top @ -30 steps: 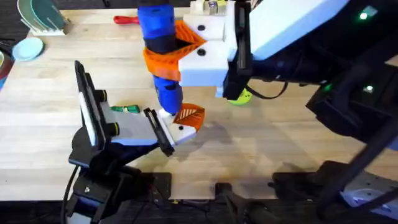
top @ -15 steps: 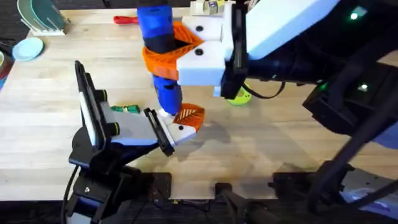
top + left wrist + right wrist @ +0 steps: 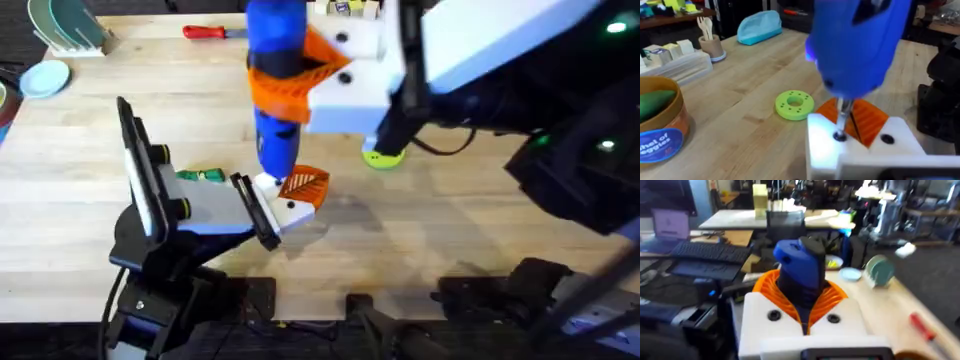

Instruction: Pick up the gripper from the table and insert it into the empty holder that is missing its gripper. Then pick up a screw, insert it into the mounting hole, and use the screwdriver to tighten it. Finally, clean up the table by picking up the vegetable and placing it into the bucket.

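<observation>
Overhead: screwdriver [image 3: 277, 90] is clamped upright by right gripper [image 3: 320, 75], bit set down at holder [image 3: 285, 208], evidently so the screw can be driven; orange gripper [image 3: 304, 186] is seated just beside the bit. Vegetable [image 3: 200, 175] is left beside the holder on wooden table [image 3: 480, 220].

Left wrist: bit is seen in the holder's hole; bucket [image 3: 657, 127] and green disc [image 3: 794, 104] lie to the left of it. Left fingers' state cannot be told.

Right wrist: fingers [image 3: 775, 315] are closed on the blue body; cluttered benches are seen behind.
</observation>
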You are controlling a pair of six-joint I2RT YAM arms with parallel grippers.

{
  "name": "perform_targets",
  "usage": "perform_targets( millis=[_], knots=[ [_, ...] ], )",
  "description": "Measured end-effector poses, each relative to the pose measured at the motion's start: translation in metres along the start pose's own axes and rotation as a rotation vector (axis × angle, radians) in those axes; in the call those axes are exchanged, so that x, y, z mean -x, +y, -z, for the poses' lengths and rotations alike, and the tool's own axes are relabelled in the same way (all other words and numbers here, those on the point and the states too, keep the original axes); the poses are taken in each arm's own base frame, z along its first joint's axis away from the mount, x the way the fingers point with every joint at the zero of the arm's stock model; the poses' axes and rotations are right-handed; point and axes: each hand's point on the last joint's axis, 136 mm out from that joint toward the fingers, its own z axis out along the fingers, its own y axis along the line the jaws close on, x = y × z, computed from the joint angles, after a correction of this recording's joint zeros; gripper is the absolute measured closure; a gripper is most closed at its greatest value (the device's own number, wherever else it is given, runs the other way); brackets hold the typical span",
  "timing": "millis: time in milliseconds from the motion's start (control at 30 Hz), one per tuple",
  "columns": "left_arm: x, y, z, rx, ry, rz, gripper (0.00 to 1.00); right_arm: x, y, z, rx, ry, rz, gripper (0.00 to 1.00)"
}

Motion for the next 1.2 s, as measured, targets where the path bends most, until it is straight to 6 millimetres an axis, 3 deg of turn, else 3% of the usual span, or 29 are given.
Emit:
perform_targets(
  millis=[133, 167, 233, 433, 567, 733, 933, 1067, 1200],
  knots=[
    [-0.003, 0.0, 0.0, -0.001, 0.009, 0.01, 0.993, 0.038, -0.009, 0.018, -0.078, -0.1, 0.092, 0.975],
    [-0.003, 0.0, 0.0, -0.001, 0.009, 0.01, 0.993, 0.043, -0.011, 0.021, -0.096, -0.112, 0.096, 0.917],
    [-0.003, 0.0, 0.0, -0.001, 0.009, 0.01, 0.993, 0.047, -0.016, 0.023, -0.129, -0.122, 0.109, 0.979],
    [-0.003, 0.0, 0.0, -0.001, 0.009, 0.01, 0.993, 0.024, -0.034, 0.019, -0.171, -0.058, 0.058, 0.987],
    [-0.003, 0.0, 0.0, -0.001, 0.009, 0.01, 0.993, 0.013, -0.061, 0.032, -0.27, -0.007, 0.068, 0.987],
    [-0.003, 0.0, 0.0, -0.001, 0.009, 0.01, 0.993, -0.046, -0.122, 0.075, -0.554, 0.256, 0.093, 0.987],
    [-0.003, 0.0, 0.0, -0.001, 0.009, 0.01, 0.993, -0.135, -0.2, 0.165, -0.942, 0.781, 0.278, 0.987],
    [-0.003, 0.0, 0.0, -0.001, 0.009, 0.01, 0.993, -0.179, -0.227, 0.208, -1.004, 1.121, 0.44, 0.987],
    [-0.003, 0.0, 0.0, -0.001, 0.009, 0.01, 0.993, -0.227, -0.235, 0.233, -0.91, 1.405, 0.535, 0.987]
  ],
)
